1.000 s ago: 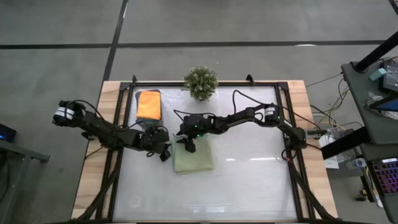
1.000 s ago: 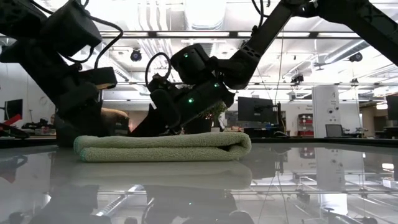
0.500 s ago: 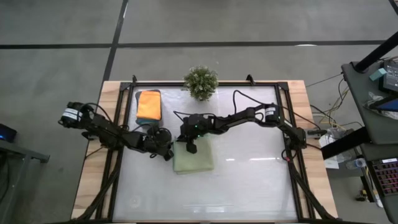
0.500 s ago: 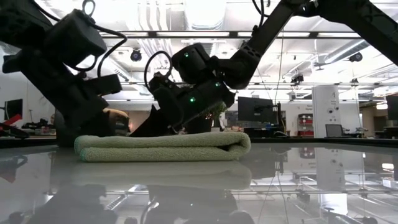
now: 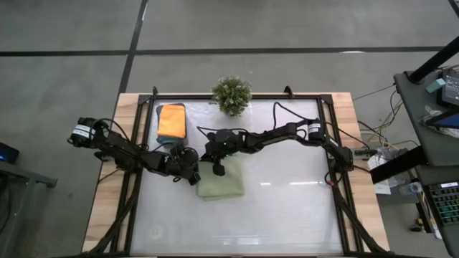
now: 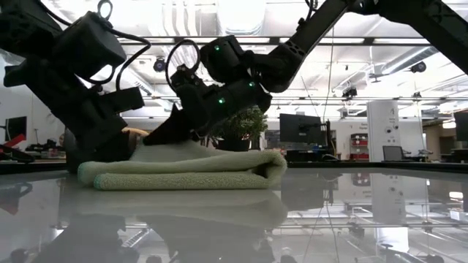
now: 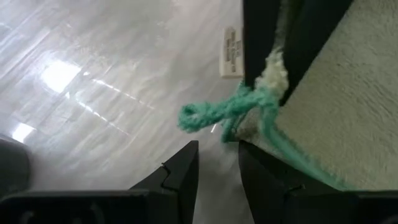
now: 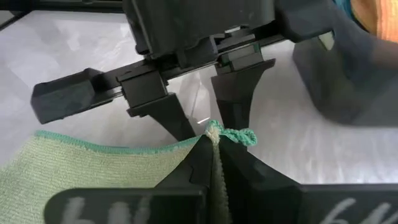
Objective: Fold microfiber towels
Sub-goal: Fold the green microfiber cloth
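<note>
A folded pale sage-green microfiber towel [image 5: 222, 185] [image 6: 190, 175] lies on the glass table. My right gripper [image 5: 217, 169] [image 8: 213, 146] is shut on its far-left corner, where a teal stitching loop [image 8: 240, 135] sticks out. My left gripper [image 5: 193, 177] [image 7: 217, 180] stands open just left of that corner. Its two fingers [image 8: 177, 118] are on either side of the loop [image 7: 205, 115], and I cannot tell whether they touch it. A white tag [image 7: 230, 53] shows beside the corner. My right gripper pinches the towel's far-left corner [image 8: 214, 129] between its two fingers. The fingers slant down from the table's right side. The upper layer rises to a peak at the fingers [image 6: 172, 142], while the rest of the towel lies on the table.
An orange towel [image 5: 172, 120] lies in a dark tray [image 5: 159, 136] at the far left. A small bushy plant [image 5: 232, 94] stands at the far edge. A black frame [image 5: 337, 179] runs around the glass. The glass near and right of the towel is bare.
My right gripper has risen with the towel's far-left corner. That part of the upper layer is lifted into a peak, and the lower layers have stayed on the table.
</note>
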